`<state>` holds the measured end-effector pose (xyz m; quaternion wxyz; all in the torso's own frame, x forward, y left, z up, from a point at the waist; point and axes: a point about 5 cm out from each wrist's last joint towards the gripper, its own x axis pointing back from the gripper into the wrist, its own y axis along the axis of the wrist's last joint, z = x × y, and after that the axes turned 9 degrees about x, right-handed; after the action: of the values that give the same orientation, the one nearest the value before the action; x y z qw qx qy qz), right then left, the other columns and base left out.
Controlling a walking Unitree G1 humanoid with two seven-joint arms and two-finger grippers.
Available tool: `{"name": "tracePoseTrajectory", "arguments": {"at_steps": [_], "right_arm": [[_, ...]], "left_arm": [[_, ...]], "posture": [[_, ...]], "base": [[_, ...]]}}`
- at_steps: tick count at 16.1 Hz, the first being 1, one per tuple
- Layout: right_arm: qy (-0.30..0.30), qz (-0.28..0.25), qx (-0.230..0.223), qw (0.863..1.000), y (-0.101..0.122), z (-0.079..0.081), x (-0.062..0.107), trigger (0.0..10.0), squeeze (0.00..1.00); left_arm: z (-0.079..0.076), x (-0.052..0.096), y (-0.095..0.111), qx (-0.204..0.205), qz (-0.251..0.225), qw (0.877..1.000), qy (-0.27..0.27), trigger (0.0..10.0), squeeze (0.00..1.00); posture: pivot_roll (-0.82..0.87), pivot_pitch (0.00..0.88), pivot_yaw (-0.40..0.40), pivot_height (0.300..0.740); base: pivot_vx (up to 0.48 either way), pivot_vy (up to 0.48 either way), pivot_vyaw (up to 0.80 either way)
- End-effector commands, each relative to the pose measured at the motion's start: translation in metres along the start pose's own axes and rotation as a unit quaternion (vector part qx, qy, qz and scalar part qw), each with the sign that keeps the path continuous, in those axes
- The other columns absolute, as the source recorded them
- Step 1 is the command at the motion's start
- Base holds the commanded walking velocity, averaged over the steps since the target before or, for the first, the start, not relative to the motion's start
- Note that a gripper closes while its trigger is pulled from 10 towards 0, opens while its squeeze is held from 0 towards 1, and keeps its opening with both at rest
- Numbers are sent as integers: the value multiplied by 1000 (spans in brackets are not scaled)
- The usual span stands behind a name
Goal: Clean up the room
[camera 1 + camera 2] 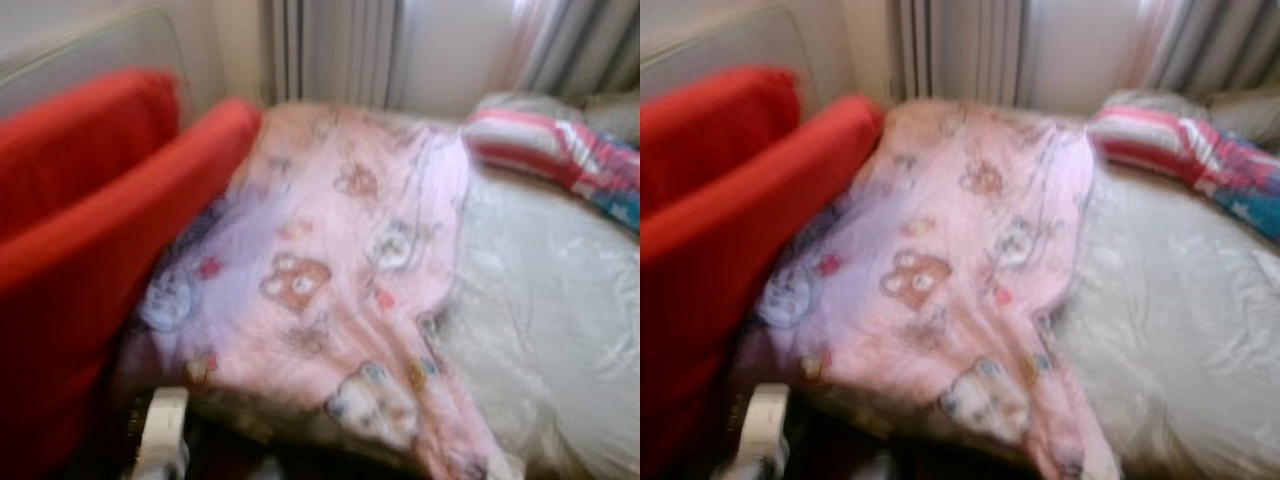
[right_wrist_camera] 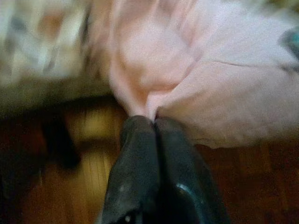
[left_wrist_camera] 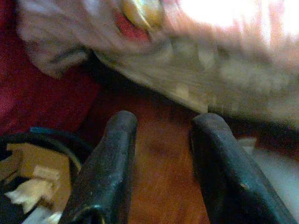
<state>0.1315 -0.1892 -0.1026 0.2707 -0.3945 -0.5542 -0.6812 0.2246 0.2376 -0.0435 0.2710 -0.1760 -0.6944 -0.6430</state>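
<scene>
Two black fingers of the right gripper (image 2: pixel 154 122) pressed tight together, pinching a fold of the pink blanket (image 2: pixel 224 88) at its edge, with cloth bunched right at the fingertips. Below that pinch, brown wooden floor (image 2: pixel 70 186), blurred.

Left gripper (image 3: pixel 163 123) spread, a clear gap between its two fingers (image 3: pixel 112 158), nothing held between them. Just past the fingertips, the hanging edge of a pale patterned cloth, possibly the same blanket, though too blurred to say for sure. Beside that gripper, dark red fabric (image 3: pixel 32 93), and near it a cardboard box (image 3: pixel 32 172) with scraps of paper and a dark cable.

Seen from the head camera: pink blanket (image 1: pixel 340 260), printed with bears and small cartoon figures, draped over the bed (image 1: pixel 560 330) on the robot's left part of it. Long axis running from the far end by the curtain (image 1: pixel 330 50) toward the robot, the near end spilling over the bed's edge and narrowing to a drooping corner low down. Left side of the blanket touching a red cushion (image 1: pixel 110 240), itself propped against a second red one behind. To the right, bare whitish bed cover, wrinkled. At the far right, a striped pillow (image 1: pixel 550 150) in red, white and blue, lying apart from the blanket. Whole scene softened by motion blur.
</scene>
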Motion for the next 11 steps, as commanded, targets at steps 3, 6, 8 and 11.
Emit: {"name": "tracePoseTrajectory", "arguments": {"at_steps": [3,6,8,11], "right_arm": [[16,-20,21,999,14,2,-3,10000,0],[-27,-44,-5,999,33,-13,-5,10000,0],[-71,-61,-48,994,45,-27,-4,10000,0],[-101,-56,-41,992,47,-37,-3,10000,0]], "left_arm": [[8,12,-31,-11,56,998,15,10000,0],[7,12,-32,-17,56,998,12,10000,0],[8,14,-37,-17,62,998,13,10000,0],[8,15,-40,-21,70,997,13,10000,0]], "posture": [[123,97,8,740],[129,103,4,740],[122,97,6,740],[120,92,7,740]], "base": [[-106,0,0],[0,0,0],[0,0,0],[0,0,0]]}}
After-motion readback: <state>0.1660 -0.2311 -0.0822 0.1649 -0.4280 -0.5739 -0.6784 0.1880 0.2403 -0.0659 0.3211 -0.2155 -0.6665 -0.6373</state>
